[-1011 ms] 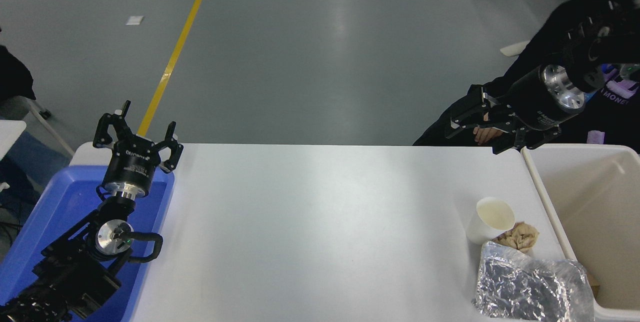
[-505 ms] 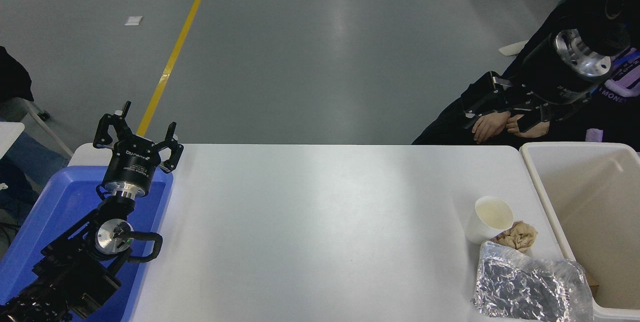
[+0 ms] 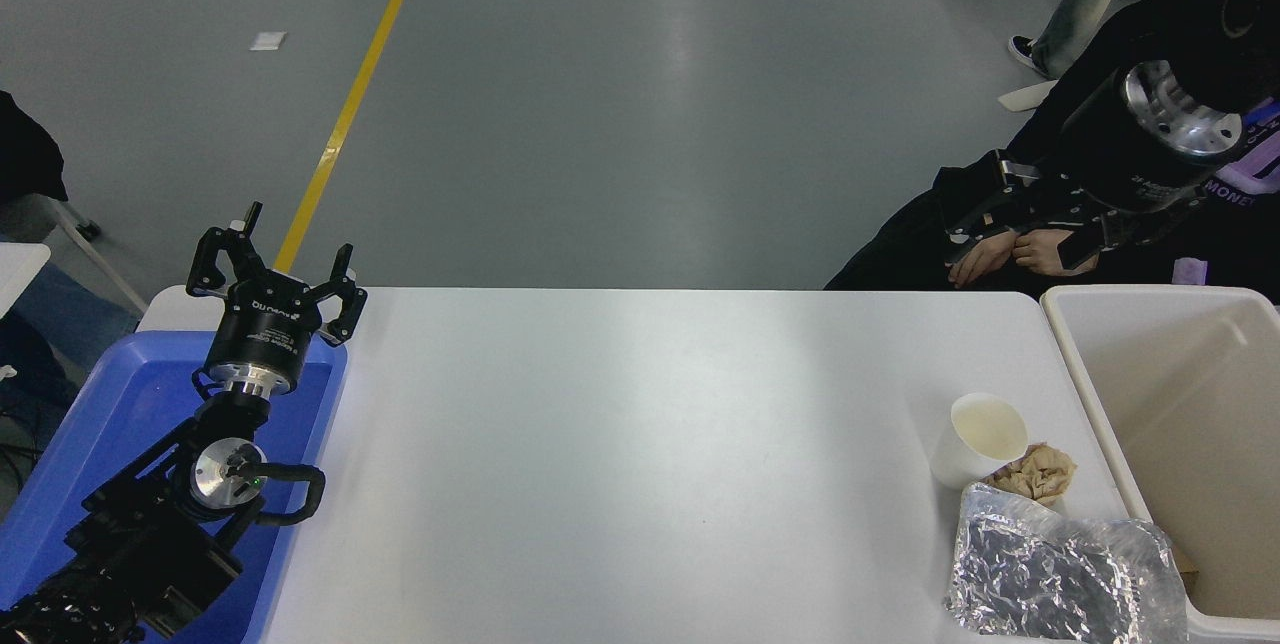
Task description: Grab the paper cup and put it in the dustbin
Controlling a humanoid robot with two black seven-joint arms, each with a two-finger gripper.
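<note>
Blue plastic tray (image 3: pixel 120 404) at the bench's left end lies under the parked left pincer (image 3: pixel 272 269), fingers spread, its collar print too small to read. Across the white bench (image 3: pixel 620 444), the plain white paper cup (image 3: pixel 978 441) stands upright, touching a crumpled tan paper wad (image 3: pixel 1040 472), beside the cream-white rectangular plastic dustbin (image 3: pixel 1095 404). The right pincer (image 3: pixel 1030 224), spread and empty, hovers high above the bench, nearer the cup, which lies toward the camera from it.

White lettering runs around the black cylindrical wrist of the left gripper (image 3: pixel 272 276) at the lower left of the frame, too small to read. The right gripper (image 3: pixel 1035 224), upper right, carries similar unreadable white print on its wrist.
</note>
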